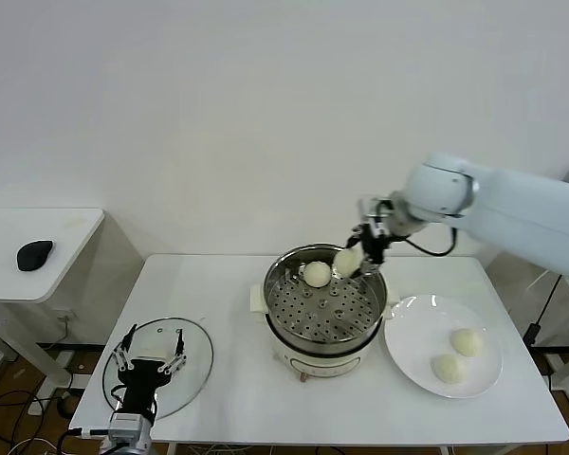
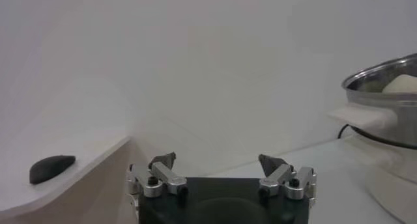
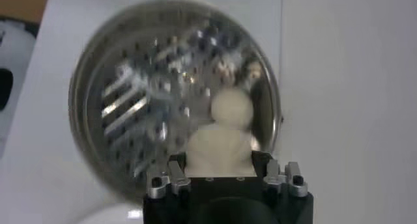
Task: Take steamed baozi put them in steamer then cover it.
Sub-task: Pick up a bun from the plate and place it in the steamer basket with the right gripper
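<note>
Cream-white dough fills the right tool (image 1: pixel 357 254), whose fingers are clamped on one steamed baozi (image 3: pixel 220 148) held over the far rim of the steamer (image 1: pixel 283 334). A second baozi (image 1: pixel 317 274) already lies on the perforated tray, just beside the held one. Two more baozi (image 1: pixel 468 342) (image 1: pixel 446 367) wait on the white plate (image 1: pixel 410 332), on the tabletop (image 1: pixel 228 284) to the steamer's right.

Risks, as judged: released this close to the wall, the bun could catch the rim and tip outward, or land on its neighbour and roll; soft dough may also stick to a finger and lift as the tool withdraws.

The left tool (image 1: pixel 150 360) hangs with fingers spread wide above the glass cover (image 1: pixel 194 341), touching nothing.

Hidden or unclear: the right tool's fingertips are buried behind the bun in the wrist view; the cover's handle lies under the left tool; the gap between held bun and tray cannot be judged.
</note>
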You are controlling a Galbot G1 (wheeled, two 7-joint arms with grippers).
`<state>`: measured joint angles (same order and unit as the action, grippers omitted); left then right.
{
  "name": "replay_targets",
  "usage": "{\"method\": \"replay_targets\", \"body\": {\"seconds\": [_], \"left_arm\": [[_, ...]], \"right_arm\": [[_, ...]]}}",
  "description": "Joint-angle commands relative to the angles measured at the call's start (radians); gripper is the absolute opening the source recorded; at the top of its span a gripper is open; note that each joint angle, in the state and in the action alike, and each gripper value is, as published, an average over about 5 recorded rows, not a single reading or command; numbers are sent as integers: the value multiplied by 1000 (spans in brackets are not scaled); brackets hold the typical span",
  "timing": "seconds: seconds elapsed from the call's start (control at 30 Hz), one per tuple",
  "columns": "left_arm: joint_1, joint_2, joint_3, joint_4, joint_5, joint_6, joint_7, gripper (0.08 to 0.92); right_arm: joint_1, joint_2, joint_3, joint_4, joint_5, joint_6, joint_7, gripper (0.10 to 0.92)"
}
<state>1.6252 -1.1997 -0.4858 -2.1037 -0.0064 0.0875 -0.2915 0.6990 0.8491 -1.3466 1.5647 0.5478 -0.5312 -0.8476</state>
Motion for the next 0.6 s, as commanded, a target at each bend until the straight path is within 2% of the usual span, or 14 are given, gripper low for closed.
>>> {"method": "replay_targets", "body": {"seconds": [0.03,0.6], "left_arm": [[0,-6,-1,2,0,0,0,823],[3,-5,-6,12,-1,-7,0,823]], "right_arm": [[-69,234,-19,-67,113,-114,91,628],[-247,317,25,-216,40,-132,102,628]]}}
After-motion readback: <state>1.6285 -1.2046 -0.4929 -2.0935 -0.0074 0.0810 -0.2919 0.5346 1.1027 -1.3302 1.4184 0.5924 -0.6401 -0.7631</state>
